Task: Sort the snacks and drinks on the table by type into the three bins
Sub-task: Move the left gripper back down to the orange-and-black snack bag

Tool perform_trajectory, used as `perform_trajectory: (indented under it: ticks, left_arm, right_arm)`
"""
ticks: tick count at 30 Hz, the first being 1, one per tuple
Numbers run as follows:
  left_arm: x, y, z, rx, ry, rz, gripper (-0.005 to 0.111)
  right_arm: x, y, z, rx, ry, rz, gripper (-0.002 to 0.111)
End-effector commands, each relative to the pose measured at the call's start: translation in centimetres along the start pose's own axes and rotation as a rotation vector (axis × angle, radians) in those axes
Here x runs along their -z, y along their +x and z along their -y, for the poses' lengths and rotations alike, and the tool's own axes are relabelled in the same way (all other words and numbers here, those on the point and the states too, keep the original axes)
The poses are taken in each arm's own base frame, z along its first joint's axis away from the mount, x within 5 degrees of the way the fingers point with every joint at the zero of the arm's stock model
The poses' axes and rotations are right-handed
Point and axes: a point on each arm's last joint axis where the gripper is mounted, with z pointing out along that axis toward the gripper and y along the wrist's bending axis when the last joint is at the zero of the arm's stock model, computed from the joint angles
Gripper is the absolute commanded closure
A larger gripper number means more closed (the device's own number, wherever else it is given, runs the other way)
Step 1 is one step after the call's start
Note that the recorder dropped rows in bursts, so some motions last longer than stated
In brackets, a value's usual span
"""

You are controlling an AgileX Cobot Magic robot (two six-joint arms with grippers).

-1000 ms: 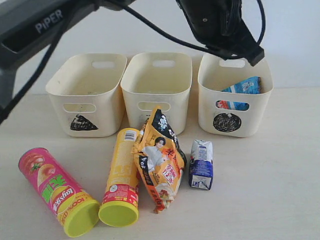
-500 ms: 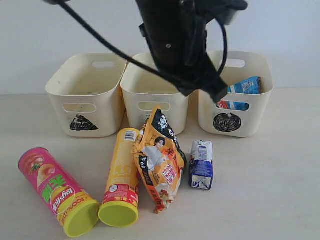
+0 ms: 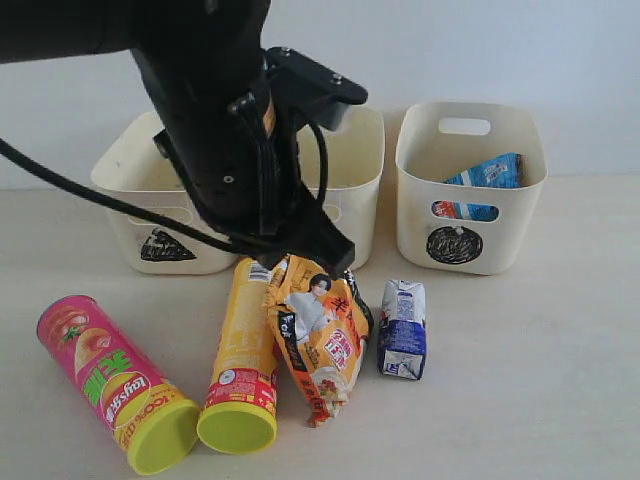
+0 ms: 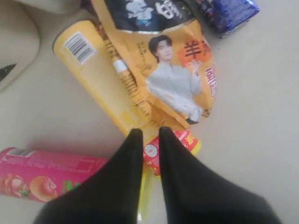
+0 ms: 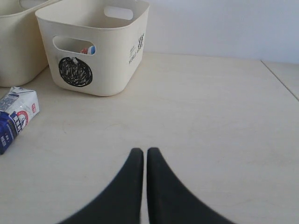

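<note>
My left gripper (image 4: 147, 133) hangs over the lower end of the yellow chip tube (image 4: 93, 70), its fingers a narrow gap apart with nothing between them. Overlapping the tube is the orange-black bag (image 4: 173, 70). The left arm (image 3: 240, 150) covers the middle bin (image 3: 355, 150) and part of the triangle bin (image 3: 165, 250). The pink tube (image 3: 115, 385) lies at the front left. A blue and white carton (image 3: 402, 328) lies right of the bag. The blue bag (image 3: 490, 175) sits in the circle bin (image 3: 470, 240). My right gripper (image 5: 140, 151) is shut over bare table. No purple carton shows.
The pale table (image 5: 210, 116) stretches bare to the right of the circle bin (image 5: 117, 60) and the carton (image 5: 14, 116). A white wall stands behind the bins. The pink tube (image 4: 46, 170) lies well below and to the left of the left fingers.
The left arm has swung from above the circle bin leftward and down, and now hangs over the yellow tube and the orange-black bag. The objects have not moved.
</note>
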Motion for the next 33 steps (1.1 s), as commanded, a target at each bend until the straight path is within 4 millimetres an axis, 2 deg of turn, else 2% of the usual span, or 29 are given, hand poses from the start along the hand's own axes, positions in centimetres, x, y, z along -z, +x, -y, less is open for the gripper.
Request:
perform_trajectory:
  ticks: [1,2,3,5,6,10,16,20,24,33]
  left_arm:
    - [-2.2,0.4,-1.2,0.107,0.001,-0.026,0.063]
    - [-2.5,0.4,-1.1,0.110,0.006,-0.028,0.054]
    - [-2.9,0.2,-1.0,0.109,0.017,0.001,0.028]
    - [-3.3,-0.2,-0.3,0.131,0.070,0.033,0.012]
    - [-3.5,-0.5,0.0,0.134,0.102,0.052,0.009]
    - [-4.8,-1.0,0.6,0.125,0.130,0.075,0.013]
    - [-8.6,-1.0,0.8,0.123,0.058,0.006,0.015]
    - [-10.2,-1.4,1.2,0.130,0.058,0.004,0.015]
    - [-10.8,-1.9,1.5,0.149,0.089,0.057,0.015]
    - [-13.0,-1.8,2.0,0.138,0.088,0.037,0.019]
  right_arm:
    - [0.0,0.0,0.0,0.003,0.001,0.008,0.108]
    - [0.0,0.0,0.0,0.003,0.001,0.008,0.108]
    - [0.0,0.0,0.0,0.003,0.001,0.008,0.108]
    - [0.0,0.0,0.0,0.003,0.001,0.008,0.108]
    - [0.0,0.0,0.0,0.003,0.001,0.008,0.108]
    - [0.0,0.0,0.0,0.003,0.001,0.008,0.108]
    - [0.0,0.1,0.0,-0.001,-0.001,0.006,0.108]
    - [0.0,0.1,0.0,-0.001,-0.001,0.006,0.108]
    - [0.0,0.1,0.0,-0.001,-0.001,0.006,0.108]
    - [0.0,0.1,0.0,-0.001,-0.001,0.006,0.108]
